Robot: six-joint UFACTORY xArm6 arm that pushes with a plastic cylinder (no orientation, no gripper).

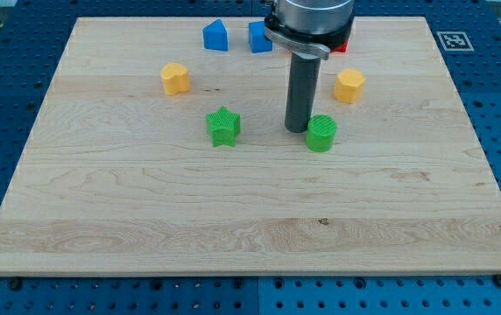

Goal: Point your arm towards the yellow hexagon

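Observation:
My tip (298, 130) rests on the wooden board (145, 201) near its middle, right beside the left side of a green cylinder (322, 134). A yellow hexagon (349, 86) lies up and to the right of the tip, a short gap away. A second yellow block (175, 78), its shape unclear, lies far to the upper left. A green star (223, 126) sits to the left of the tip.
Two blue blocks (215, 36) (259, 37) stand near the top edge, left of the arm's body. A red block (343, 45) peeks out from behind the arm at the top. A blue perforated table surrounds the board.

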